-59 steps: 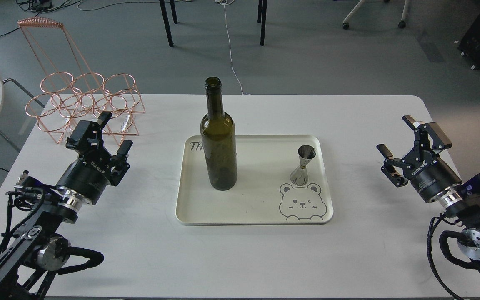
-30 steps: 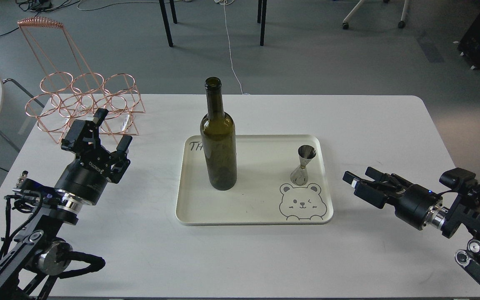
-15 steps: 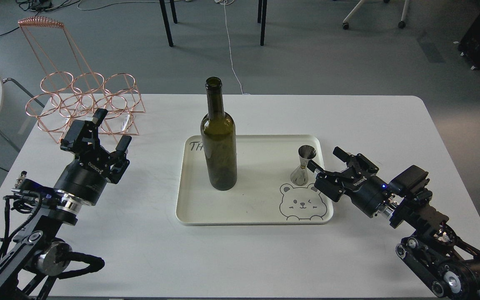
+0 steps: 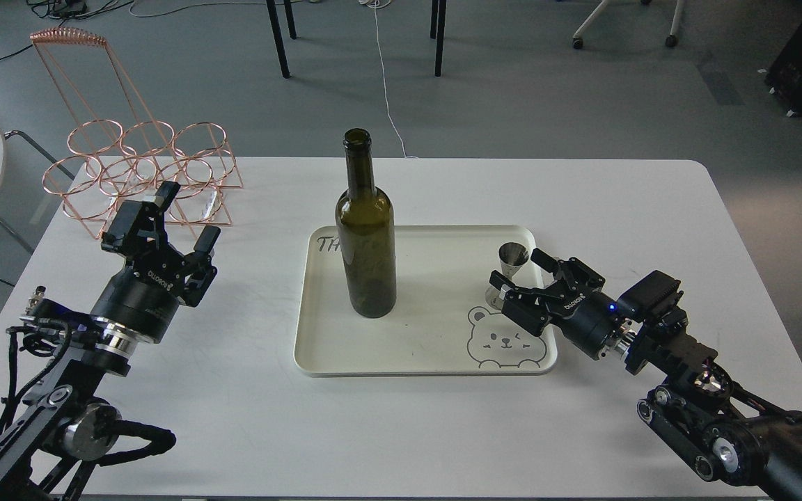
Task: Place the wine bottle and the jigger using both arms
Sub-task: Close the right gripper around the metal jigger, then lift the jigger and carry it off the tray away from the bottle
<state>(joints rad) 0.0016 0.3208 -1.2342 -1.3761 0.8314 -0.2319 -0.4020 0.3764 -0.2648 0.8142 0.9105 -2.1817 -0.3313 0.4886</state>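
Note:
The wine bottle (image 4: pixel 365 236), dark olive green and upright, stands on the left part of a cream tray (image 4: pixel 415 348). The silver jigger (image 4: pixel 510 268) stands upright at the tray's right side. My right gripper (image 4: pixel 521 270) is open, its fingers on either side of the jigger's waist, not closed on it. My left gripper (image 4: pixel 187 213) is open and empty over the table, well left of the tray and the bottle.
A copper wire bottle rack (image 4: pixel 143 170) stands at the table's back left, just behind my left gripper. The tray has a bear drawing (image 4: pixel 505 341) at its front right. The white table (image 4: pixel 624 209) ends at the right and front edges.

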